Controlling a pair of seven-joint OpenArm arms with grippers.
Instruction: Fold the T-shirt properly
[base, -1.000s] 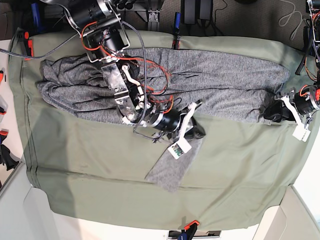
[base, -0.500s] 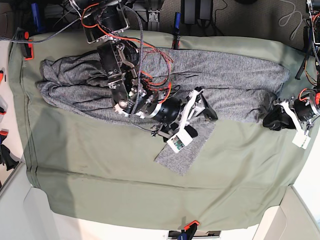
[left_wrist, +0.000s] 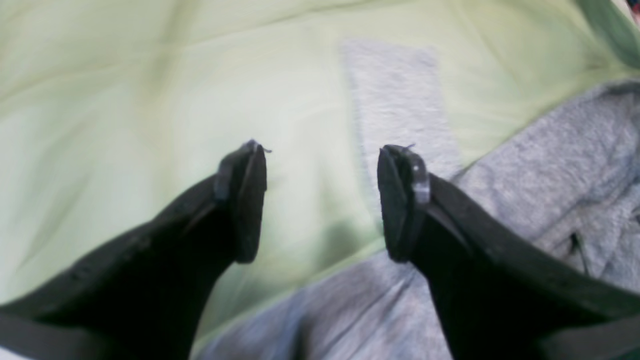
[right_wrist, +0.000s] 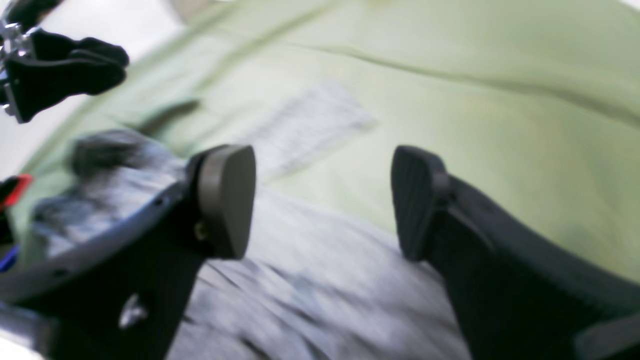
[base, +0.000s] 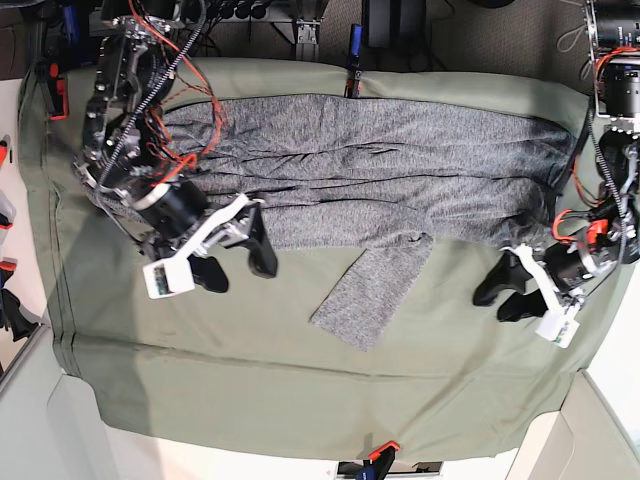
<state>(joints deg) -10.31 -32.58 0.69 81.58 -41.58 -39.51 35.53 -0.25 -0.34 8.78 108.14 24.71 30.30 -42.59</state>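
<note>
The heather-grey T-shirt (base: 400, 165) lies as a long band across the upper half of the olive-green cloth (base: 250, 380). One sleeve (base: 372, 292) sticks out of its lower edge onto the cloth. My right gripper (base: 236, 266) hovers open just below the shirt's left part, holding nothing. In the right wrist view the right gripper (right_wrist: 320, 160) is spread over the shirt (right_wrist: 310, 290), with the sleeve (right_wrist: 310, 127) beyond. My left gripper (base: 503, 293) is open below the shirt's right end. The left wrist view shows the left gripper (left_wrist: 322, 155) empty, facing the sleeve (left_wrist: 395, 95).
Clamps pin the cloth at the table edges: an orange one (base: 382, 452) at the front, a blue one (base: 353, 45) at the back, a red one (base: 58, 95) at the back left. Red cables run along the arm (base: 150, 90) over the shirt's left end.
My right arm has drawn back left from the shirt's middle, opened and let go of the sleeve. My left gripper has opened and moved down-left off the shirt's right end.
</note>
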